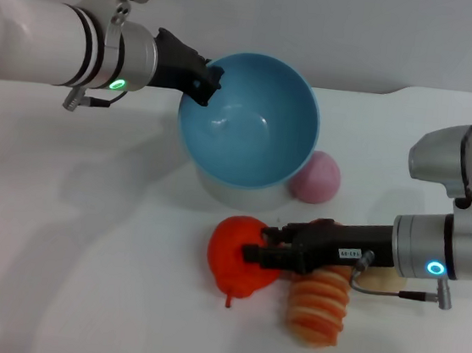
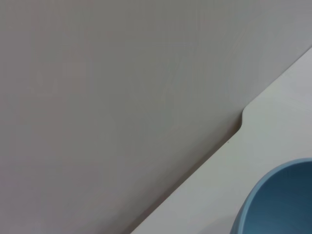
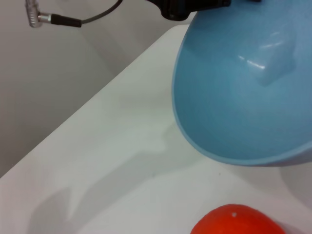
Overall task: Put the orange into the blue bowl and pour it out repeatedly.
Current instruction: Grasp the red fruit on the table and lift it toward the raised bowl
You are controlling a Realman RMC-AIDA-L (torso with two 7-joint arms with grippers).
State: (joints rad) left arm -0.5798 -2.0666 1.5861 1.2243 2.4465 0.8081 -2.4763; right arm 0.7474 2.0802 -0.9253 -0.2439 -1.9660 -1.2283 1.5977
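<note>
Smooth plastic beside soft cloth on a matt white bench (image 1: pixel 79 278).

The blue bowl (image 1: pixel 250 127) looked like smooth plastic with a light sheen, catching small highlights inside. The orange (image 1: pixel 239 258) had a soft, fuzzy cloth surface, as did the pink ball (image 1: pixel 317 177) and the ribbed striped loaf (image 1: pixel 319 309). Both grippers, left (image 1: pixel 206 81) and right (image 1: pixel 263 249), were matt black, on glossy white arm casings with metal bands.
</note>
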